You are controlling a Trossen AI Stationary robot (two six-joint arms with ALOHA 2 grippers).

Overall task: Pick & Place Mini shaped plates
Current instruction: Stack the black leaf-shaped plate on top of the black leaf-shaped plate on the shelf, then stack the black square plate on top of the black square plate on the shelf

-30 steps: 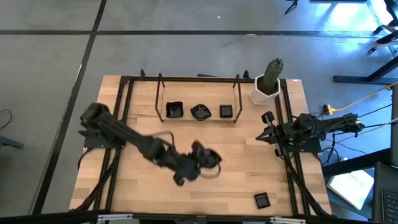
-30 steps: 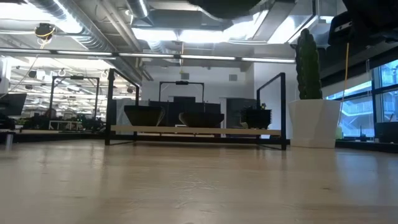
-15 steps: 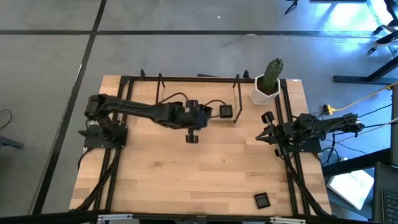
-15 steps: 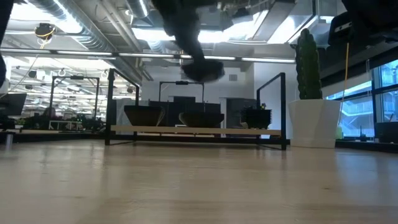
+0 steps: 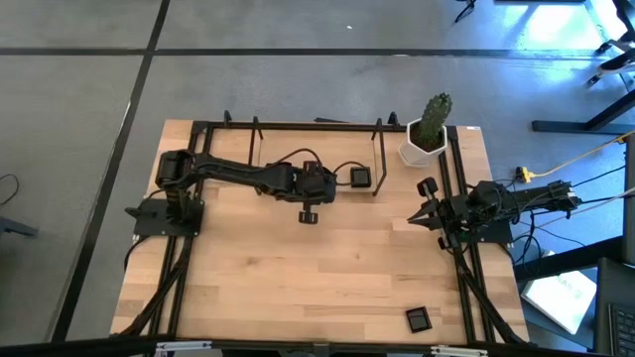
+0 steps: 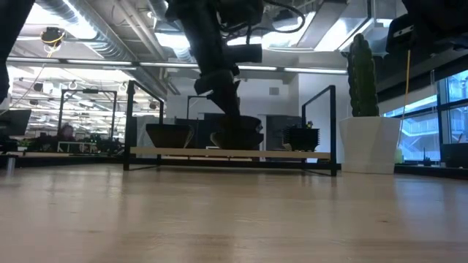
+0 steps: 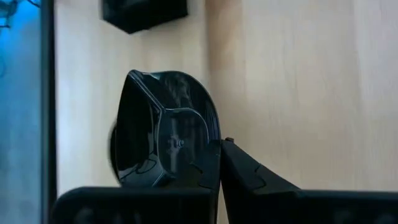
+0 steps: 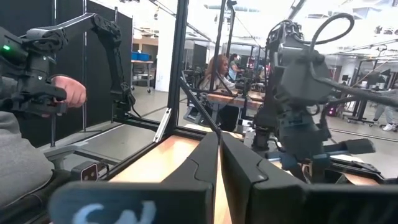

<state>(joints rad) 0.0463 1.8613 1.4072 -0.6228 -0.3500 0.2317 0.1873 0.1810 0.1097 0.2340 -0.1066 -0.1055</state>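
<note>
My left gripper (image 5: 317,182) reaches over the low rack (image 6: 219,153) at the table's far side, shut on a glossy black leaf-like mini plate (image 7: 165,140). It hangs right above the middle pile of plates (image 6: 238,137). A wavy-edged pile (image 5: 278,177) rests on the rack to its left and a square pile (image 5: 360,177) to its right. Another small square plate (image 5: 419,319) lies on the table near the front right. My right gripper (image 8: 219,163) waits shut at the table's right edge. My left gripper pinches the leaf-like plate by its rim (image 7: 211,152) between its two fingers, slanting down from the table's left. The plate stands out to one side of the fingers. Whether it rests on the pile beneath, I cannot tell.
A white pot with a green cactus (image 5: 429,124) stands at the far right corner, beside the rack's upright black posts (image 6: 333,128). Black frame rails (image 5: 189,248) run along both sides of the wooden table. A person sits beyond the table (image 8: 25,155).
My left gripper has swung from the middle of the table toward the far edge with the plate, then come down over the rack's middle pile. It has rolled as it went. The plate stays in its fingers.
</note>
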